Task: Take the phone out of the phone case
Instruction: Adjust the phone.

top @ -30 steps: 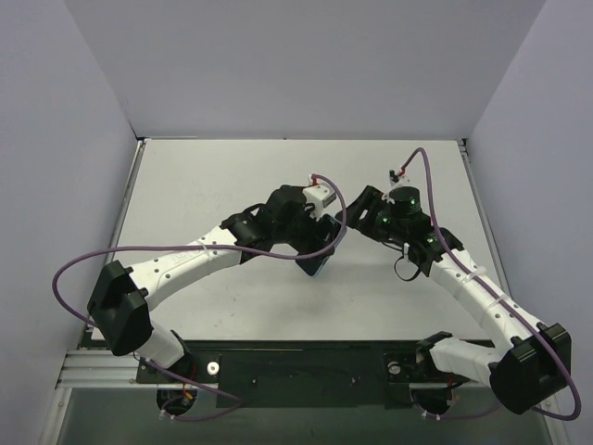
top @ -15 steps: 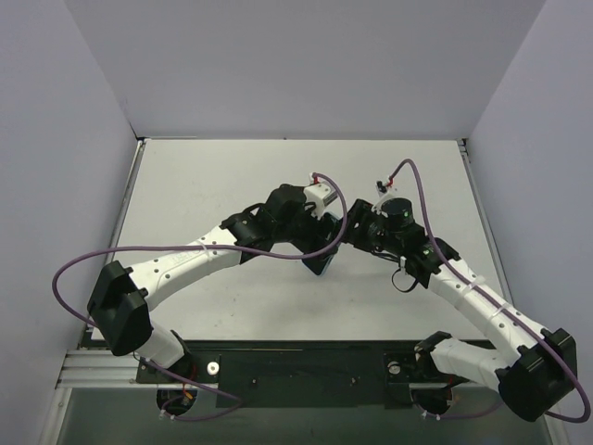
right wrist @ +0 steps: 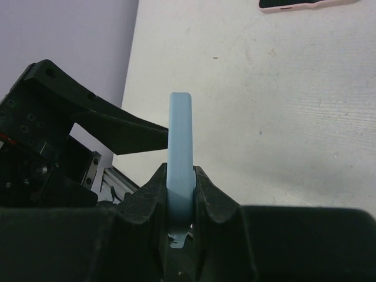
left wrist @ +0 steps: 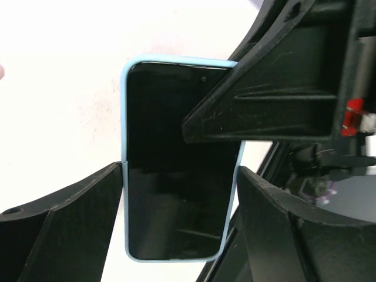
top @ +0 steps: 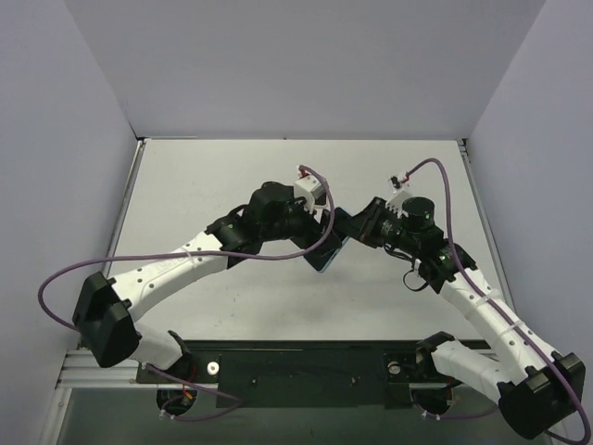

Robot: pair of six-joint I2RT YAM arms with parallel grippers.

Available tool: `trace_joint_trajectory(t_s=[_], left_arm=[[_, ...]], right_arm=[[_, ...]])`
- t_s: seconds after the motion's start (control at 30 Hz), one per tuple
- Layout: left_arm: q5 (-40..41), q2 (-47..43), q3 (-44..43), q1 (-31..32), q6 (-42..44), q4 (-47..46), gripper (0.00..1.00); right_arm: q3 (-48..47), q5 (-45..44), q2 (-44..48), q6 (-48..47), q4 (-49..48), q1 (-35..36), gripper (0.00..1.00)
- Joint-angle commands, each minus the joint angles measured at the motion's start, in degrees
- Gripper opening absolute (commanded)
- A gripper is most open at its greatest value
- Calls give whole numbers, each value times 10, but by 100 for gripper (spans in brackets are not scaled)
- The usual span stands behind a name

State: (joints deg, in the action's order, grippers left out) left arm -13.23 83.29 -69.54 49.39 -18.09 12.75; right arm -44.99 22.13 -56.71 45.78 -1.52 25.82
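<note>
The phone [left wrist: 170, 123], its screen black, sits in a light blue phone case [left wrist: 124, 117] held up above the table [top: 204, 195]. My left gripper [left wrist: 179, 171] spans the case's width, one finger against each long side. My right gripper [right wrist: 180, 176] is shut on the case's [right wrist: 180, 135] upper end, pinching it front to back; one of its fingers [left wrist: 258, 111] lies across the screen's top right corner. From above, the case [top: 326, 254] hangs between the left gripper [top: 313, 236] and the right gripper [top: 350, 227] at mid-table.
A second phone in a pinkish case [right wrist: 305, 4] lies flat on the table, far off in the right wrist view. Purple cables loop from both arms. Grey walls close the table on three sides.
My right gripper moved in and shut on the upper end of the case. My left arm shifted slightly, still holding the cased phone.
</note>
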Motion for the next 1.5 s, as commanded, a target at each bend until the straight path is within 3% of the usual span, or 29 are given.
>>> trace_joint_trajectory(t_s=[0.0, 0.17, 0.3, 0.4, 0.43, 0.6, 0.67, 0.8, 0.97, 1.13, 1.23, 1.3, 1.47], left_arm=[[-21, -113, 38, -66, -77, -155, 72], [-55, -119, 51, -96, -100, -186, 72], [-144, -77, 20, -100, -120, -187, 77], [-221, -45, 19, -107, -163, -234, 68], [-231, -44, 29, -111, -188, -248, 65], [-267, -41, 48, -116, -234, -317, 66], [-285, -30, 49, -116, -251, -337, 68], [-326, -10, 55, -116, -304, -396, 66], [-345, 1, 67, -116, -356, -466, 60], [-340, 15, 62, -114, -363, -448, 77], [-366, 43, 50, -108, -369, -447, 77], [-387, 57, 47, -100, -385, -468, 75], [-416, 77, 67, -95, -497, -608, 55]], right_arm=[[8, 17, 55, -25, 2, -48, 0], [11, 7, 101, -38, 13, -61, 0], [0, 16, 114, -37, 9, -66, 0], [-8, 7, 135, -50, 2, -67, 0], [-16, 1, 143, -60, 13, -67, 0], [-82, -50, 137, -115, 128, -74, 0], [-89, -36, 144, -104, 108, -74, 0], [-99, -88, 174, -82, 108, -77, 0], [-120, -31, 155, -30, 76, -98, 0], [-104, 23, 147, 7, 1, -112, 0], [-95, 49, 143, 31, -35, -113, 0], [-88, 59, 143, 40, -56, -114, 0], [-74, 78, 141, 56, -103, -115, 0]])
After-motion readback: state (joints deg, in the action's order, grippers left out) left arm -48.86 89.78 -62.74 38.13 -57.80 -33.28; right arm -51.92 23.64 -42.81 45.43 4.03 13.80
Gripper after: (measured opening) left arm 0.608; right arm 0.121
